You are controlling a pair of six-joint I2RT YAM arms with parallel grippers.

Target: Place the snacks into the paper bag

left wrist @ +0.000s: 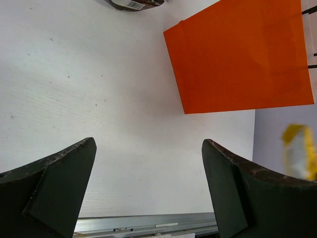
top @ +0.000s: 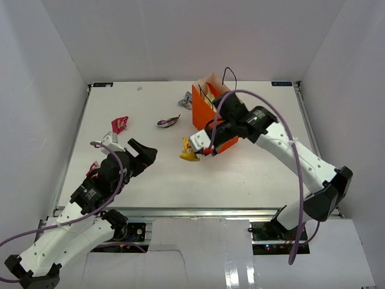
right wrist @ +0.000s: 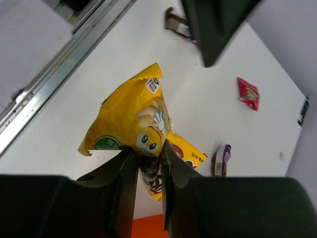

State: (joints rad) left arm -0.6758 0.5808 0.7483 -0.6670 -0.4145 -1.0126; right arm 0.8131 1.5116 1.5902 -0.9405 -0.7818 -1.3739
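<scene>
Near the frame's centre, just left of the orange paper bag (top: 203, 114), the right gripper (right wrist: 146, 159) pinches the yellow candy packet (right wrist: 130, 121), which is probably a light, floppy, slippery pouch best gripped along a sealed edge, while the left gripper (top: 143, 156) gapes empty at lower left.

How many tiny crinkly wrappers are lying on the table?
4: a pink-red wrapper and another at the left, a purple wrapper mid-table, a silver-grey wrapper by the paper bag's far side. More may be hidden. The yellow candy packet is in the right pincer.
</scene>
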